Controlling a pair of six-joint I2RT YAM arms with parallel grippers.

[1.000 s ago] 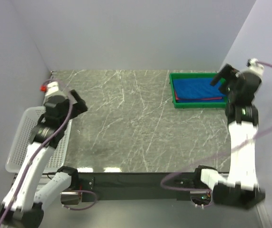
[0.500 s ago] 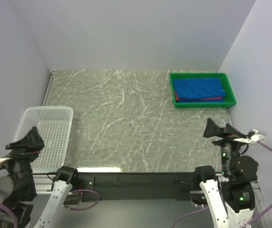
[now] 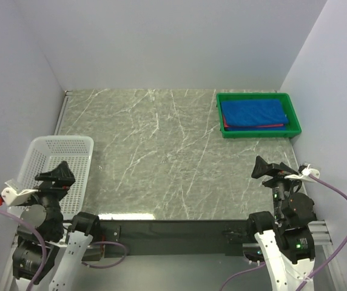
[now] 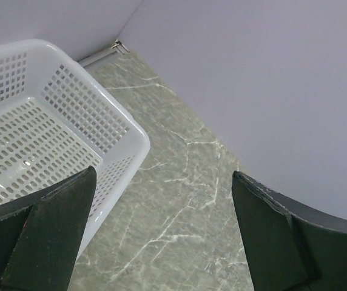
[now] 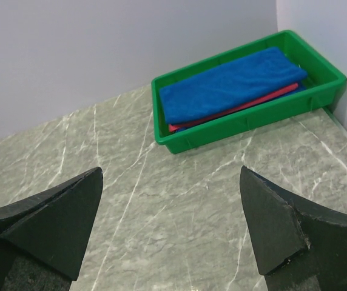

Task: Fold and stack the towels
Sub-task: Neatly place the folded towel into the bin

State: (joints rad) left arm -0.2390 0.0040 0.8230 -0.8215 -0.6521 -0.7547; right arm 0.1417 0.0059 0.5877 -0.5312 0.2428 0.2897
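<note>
the towels (image 5: 229, 83) lie folded and stacked in the green tray (image 5: 246, 125) at the far right corner of the desk (image 3: 161, 151). a blue one is on top, a pink-red edge peeks out along the stack's near side, and there seems to be another blue layer beneath (only a sliver shows). the white basket (image 4: 131, 130) at the near left edge shows no cloth in the part the left wrist view catches.

the left gripper (image 4: 161, 182) is raised high at the near left corner by the basket, jaws spread wide with nothing between them. the right gripper (image 5: 170, 176) is raised high at the near right corner, aimed toward the tray. it is equally wide and empty, well apart from the towels.

folding and stacking look done, so the step in hand is likely parking. to do it well, rest both arms at the near edge, away from tray and basket, and leave the stack alone. if it needed squaring, a light press from above would beat a sideways tug, which could drag the top layer off.
</note>
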